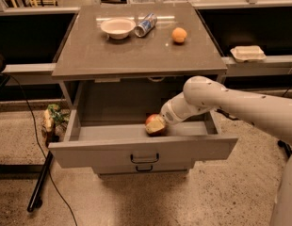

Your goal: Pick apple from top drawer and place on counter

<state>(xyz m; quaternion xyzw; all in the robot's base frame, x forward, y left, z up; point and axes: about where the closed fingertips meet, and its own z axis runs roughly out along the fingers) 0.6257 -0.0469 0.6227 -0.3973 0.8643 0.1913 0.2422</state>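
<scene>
Speckled floor (221, 192) lies under everything. Inside the open drawer (141, 150), the claw (161, 121) meets the apple (154, 125); whether it grips, I cannot tell. Above and behind it sits the table (136, 55).

One high frontal camera looks down at counter (136, 55), open top drawer (141, 153), hand (161, 121) inside.

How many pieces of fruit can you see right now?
2. The apple lies in the open top drawer, right at the gripper; an orange sits on the counter. The drawer's front may hide more.
</scene>
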